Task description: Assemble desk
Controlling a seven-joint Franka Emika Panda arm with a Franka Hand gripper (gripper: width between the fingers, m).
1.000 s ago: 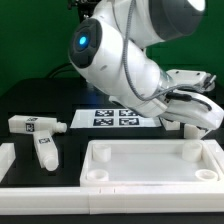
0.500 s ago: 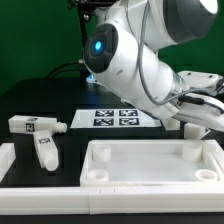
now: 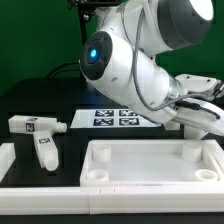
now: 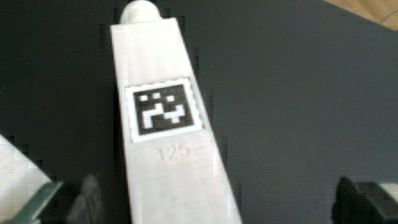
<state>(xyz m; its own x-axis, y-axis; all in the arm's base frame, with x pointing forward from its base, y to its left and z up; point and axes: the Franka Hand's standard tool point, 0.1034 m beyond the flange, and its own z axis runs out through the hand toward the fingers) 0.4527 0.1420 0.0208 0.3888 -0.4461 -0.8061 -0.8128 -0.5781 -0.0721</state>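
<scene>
You're at a robotics lab bench: a white robot arm [image 3: 125, 60] works over a black tabletop [image 3: 35, 100], with the marker board [image 3: 113, 118] of square tags and a green backdrop [image 3: 35, 40].

Two legs [image 3: 36, 126] at exterior view's left, tabletop panel [image 3: 150, 166] right of them, marker board [image 3: 105, 117] behind

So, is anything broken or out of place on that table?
Nothing looks damaged or spilled. Two short white tagged post legs lie on their sides at the exterior view's left, pointing different ways, apart from the white rimmed tabletop panel. They look like loose parts, not a mishap.
</scene>
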